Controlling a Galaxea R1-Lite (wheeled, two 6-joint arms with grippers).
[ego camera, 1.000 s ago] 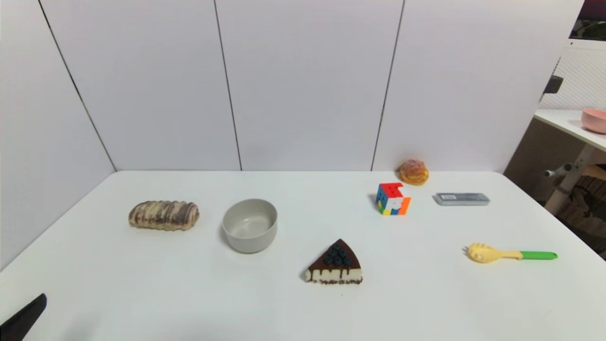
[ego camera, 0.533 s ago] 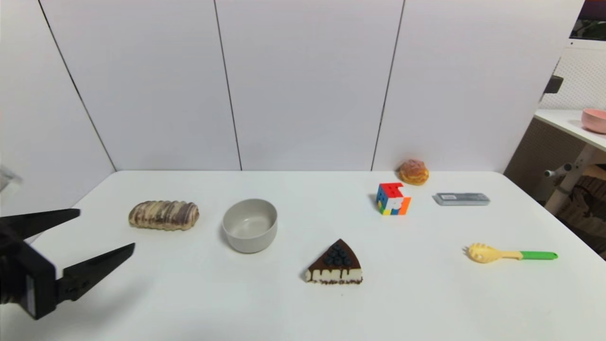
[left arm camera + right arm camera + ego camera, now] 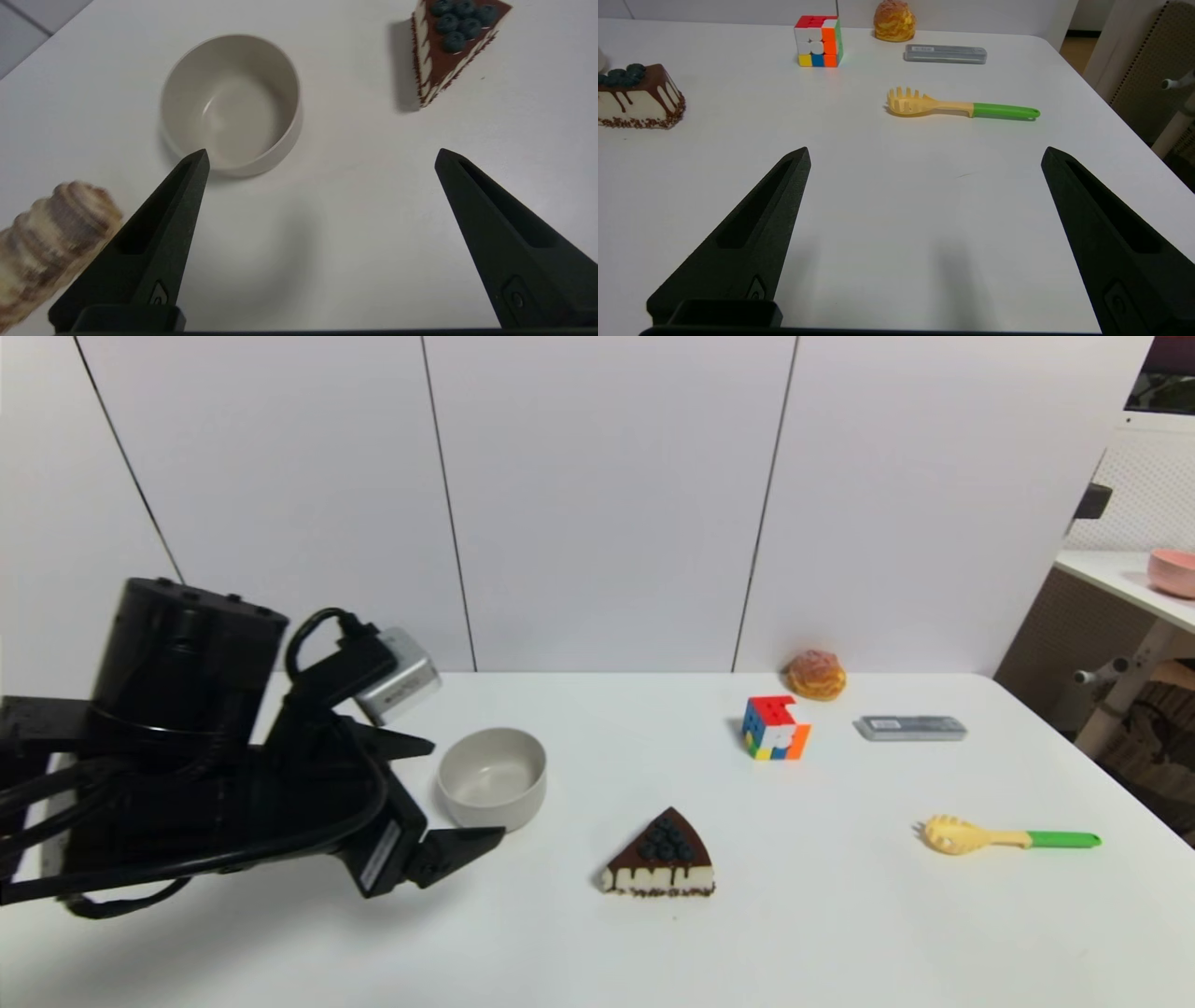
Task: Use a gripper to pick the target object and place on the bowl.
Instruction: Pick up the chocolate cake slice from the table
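The chocolate cake slice (image 3: pixel 661 859) with blueberries lies on the white table, right of and nearer than the empty grey-white bowl (image 3: pixel 495 812). My left gripper (image 3: pixel 467 789) is open and empty, held above the table just left of the bowl, its far finger near the bowl's left rim. In the left wrist view the left gripper (image 3: pixel 322 154) spans bare table, with the bowl (image 3: pixel 292 126) and cake slice (image 3: pixel 451 42) beyond its fingertips. My right gripper (image 3: pixel 925 150) is open and empty low over the table's right front; the cake slice (image 3: pixel 637 100) lies off to its side.
A striped bread roll (image 3: pixel 46 233) lies beside the left gripper, hidden by the arm in the head view. A Rubik's cube (image 3: pixel 775 728), orange puff pastry (image 3: pixel 816 675), grey case (image 3: pixel 911 728) and yellow-green pasta spoon (image 3: pixel 999 838) lie on the right. A pink bowl (image 3: pixel 1172 572) stands far off.
My left arm has come in from the lower left corner and moved right and forward, still open, now beside the bowl and covering the bread roll. Nothing on the table has moved.
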